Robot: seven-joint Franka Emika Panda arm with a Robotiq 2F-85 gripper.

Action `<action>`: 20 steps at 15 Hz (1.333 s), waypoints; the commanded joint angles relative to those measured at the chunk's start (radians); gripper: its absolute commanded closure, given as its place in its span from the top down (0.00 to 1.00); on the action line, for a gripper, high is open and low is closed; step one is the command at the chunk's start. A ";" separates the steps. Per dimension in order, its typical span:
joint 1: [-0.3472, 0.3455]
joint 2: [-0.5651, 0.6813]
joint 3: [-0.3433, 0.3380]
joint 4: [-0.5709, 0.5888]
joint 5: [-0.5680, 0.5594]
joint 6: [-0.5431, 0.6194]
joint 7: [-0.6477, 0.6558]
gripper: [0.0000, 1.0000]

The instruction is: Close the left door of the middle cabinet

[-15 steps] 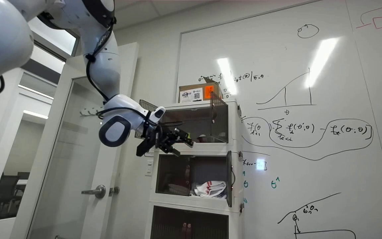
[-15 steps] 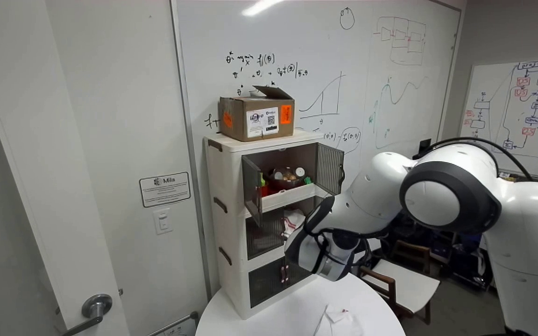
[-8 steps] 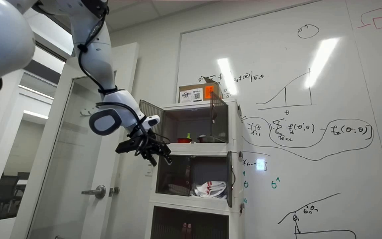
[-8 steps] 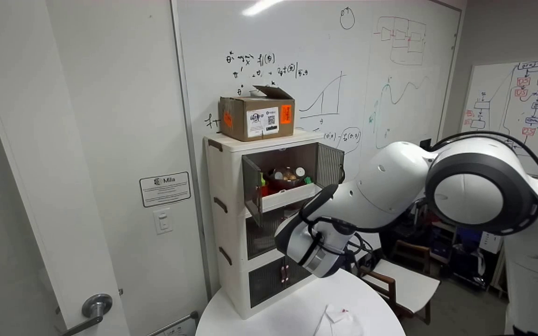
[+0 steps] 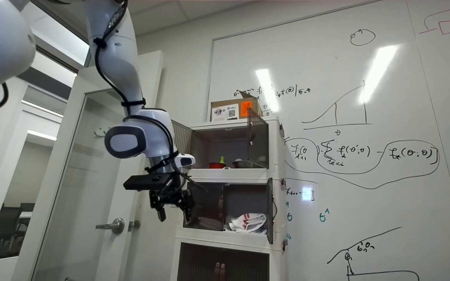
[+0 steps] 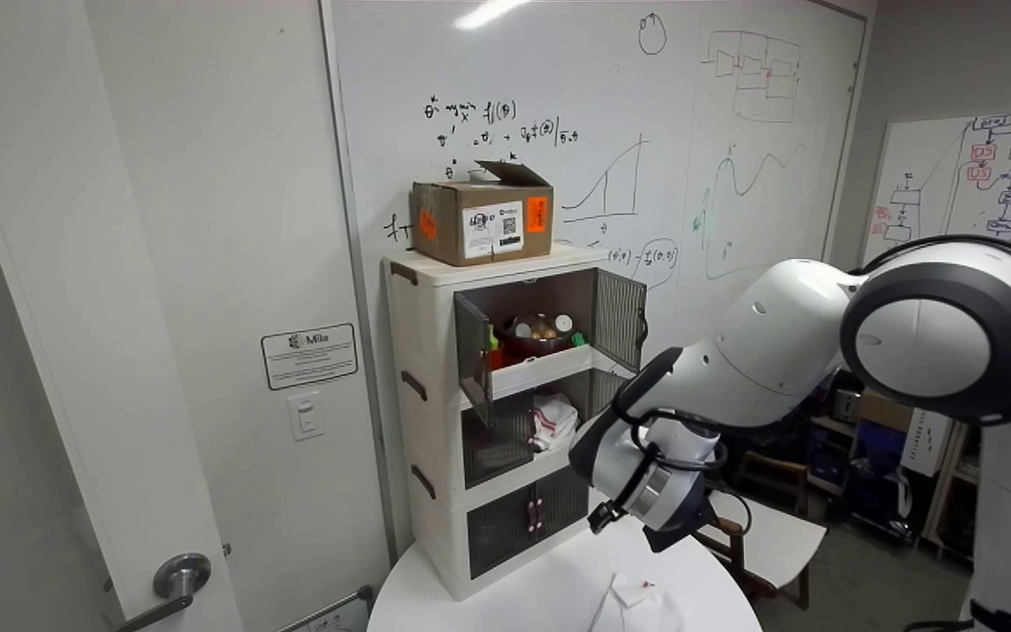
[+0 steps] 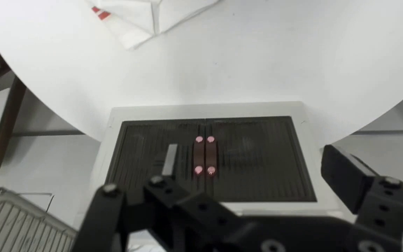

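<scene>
The middle cabinet (image 5: 225, 237) is the middle tier of the white stacked unit; it also shows in an exterior view (image 6: 498, 493). Its left door shows in both exterior views (image 5: 206, 207) (image 6: 497, 449) as a dark ribbed panel over the left half, lying flush with the front. Its right door (image 5: 270, 210) stands open, swung outward. My gripper (image 5: 175, 217) points down, open and empty, in front of the cabinet's left edge in that view. In the wrist view the fingers (image 7: 255, 171) are wide apart, with the bottom tier behind them.
The upper tier's doors stand open (image 6: 475, 355) (image 6: 620, 320). A cardboard box (image 6: 481, 224) sits on top. The bottom tier's doors (image 7: 257, 157) are shut. A white cloth (image 7: 128, 21) lies on the round table (image 7: 257, 59). A glass room door (image 5: 84, 187) stands beside the unit.
In an exterior view, my gripper has moved left and down from in front of the upper tier and turned to point downward. The cabinet doors look the same.
</scene>
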State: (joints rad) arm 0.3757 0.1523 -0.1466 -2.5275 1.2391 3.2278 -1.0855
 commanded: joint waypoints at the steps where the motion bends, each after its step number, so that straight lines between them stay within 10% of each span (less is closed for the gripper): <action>1: -0.003 -0.071 -0.063 -0.080 -0.269 -0.213 0.179 1.00; 6: -0.031 -0.193 -0.131 0.002 -0.624 -0.605 0.586 1.00; 8: -0.167 -0.252 0.007 0.058 -0.657 -0.692 0.700 1.00; 20: -0.299 -0.471 0.184 0.376 -1.126 -0.848 1.115 1.00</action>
State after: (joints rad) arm 0.0824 -0.3200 0.0323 -2.1514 0.1091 2.3797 0.0319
